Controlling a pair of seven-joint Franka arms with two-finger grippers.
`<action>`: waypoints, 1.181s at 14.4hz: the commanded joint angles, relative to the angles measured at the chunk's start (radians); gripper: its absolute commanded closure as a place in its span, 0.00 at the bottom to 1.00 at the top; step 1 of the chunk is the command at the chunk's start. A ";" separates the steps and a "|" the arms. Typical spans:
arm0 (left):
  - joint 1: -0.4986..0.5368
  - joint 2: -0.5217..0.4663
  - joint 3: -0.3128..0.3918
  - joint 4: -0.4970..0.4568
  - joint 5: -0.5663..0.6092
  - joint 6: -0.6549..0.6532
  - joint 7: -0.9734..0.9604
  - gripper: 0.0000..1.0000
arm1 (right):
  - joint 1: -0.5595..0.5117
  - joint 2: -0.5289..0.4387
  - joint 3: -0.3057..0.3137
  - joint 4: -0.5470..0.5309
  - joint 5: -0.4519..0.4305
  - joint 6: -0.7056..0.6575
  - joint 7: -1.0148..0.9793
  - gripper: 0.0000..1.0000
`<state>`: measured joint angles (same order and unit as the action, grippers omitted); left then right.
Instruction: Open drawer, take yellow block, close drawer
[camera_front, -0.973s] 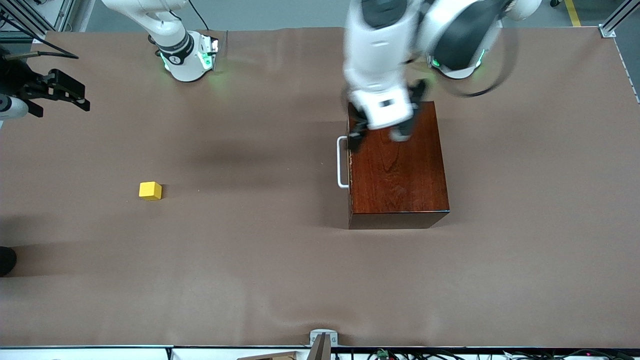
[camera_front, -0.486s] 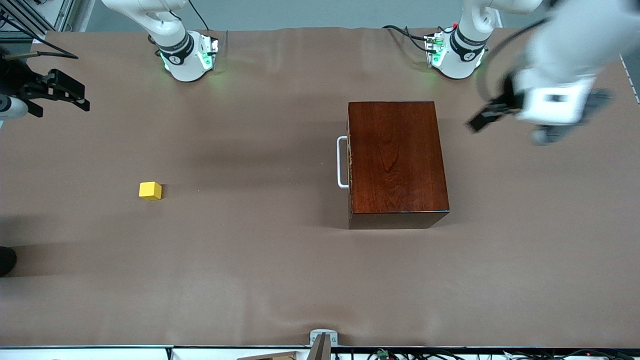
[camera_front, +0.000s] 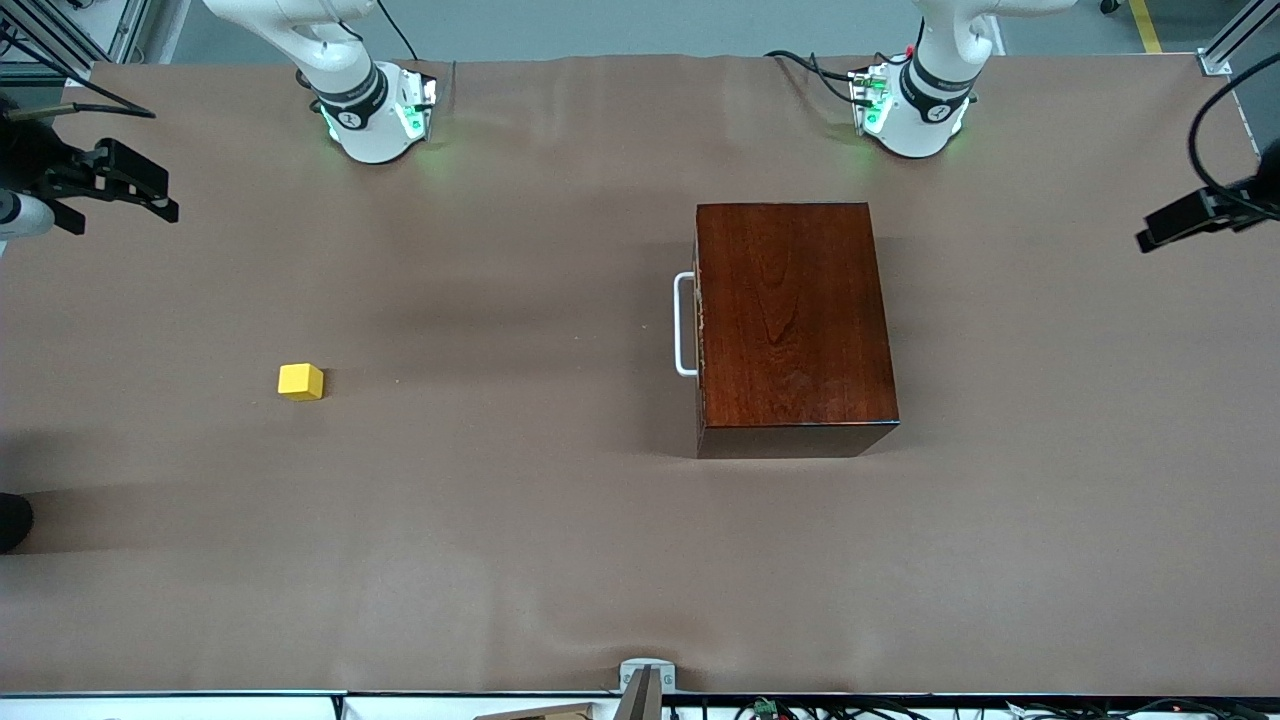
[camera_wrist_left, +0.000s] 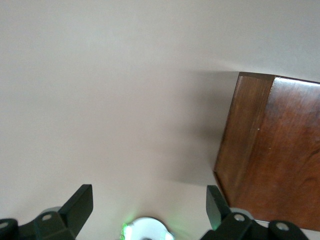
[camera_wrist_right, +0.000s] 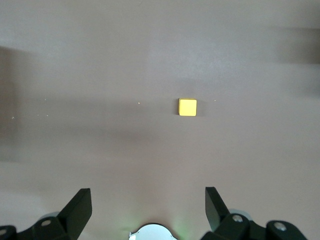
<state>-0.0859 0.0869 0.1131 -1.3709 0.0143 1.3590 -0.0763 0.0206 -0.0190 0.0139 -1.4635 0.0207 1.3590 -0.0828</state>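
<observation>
One glossy reddish-brown wooden box (camera_front: 795, 325) with its drawer (camera_front: 700, 325) shut, one small yellow block (camera_front: 300, 381); left gripper (camera_wrist_left: 147, 210) and right gripper (camera_wrist_right: 147, 207) both gaped wide, empty

You see a box (camera_front: 795, 325) of glossy reddish-brown wood with visible grain, a smooth white handle (camera_front: 683, 324), a plain matt yellow block (camera_front: 300, 381), and a matt brown table (camera_front: 500, 520) covering, faintly wrinkled.
</observation>
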 joint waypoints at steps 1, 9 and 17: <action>-0.002 -0.063 -0.026 -0.081 0.020 0.089 0.095 0.00 | 0.002 -0.025 -0.003 -0.026 0.010 0.006 0.012 0.00; -0.006 -0.294 -0.107 -0.375 -0.020 0.216 0.081 0.00 | 0.002 -0.025 -0.005 -0.026 0.010 0.005 0.012 0.00; -0.005 -0.194 -0.104 -0.229 -0.005 0.128 0.035 0.00 | 0.001 -0.025 -0.005 -0.026 0.010 0.003 0.012 0.00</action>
<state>-0.0948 -0.1288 0.0131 -1.6453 0.0039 1.5309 -0.0092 0.0206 -0.0190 0.0131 -1.4638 0.0207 1.3584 -0.0828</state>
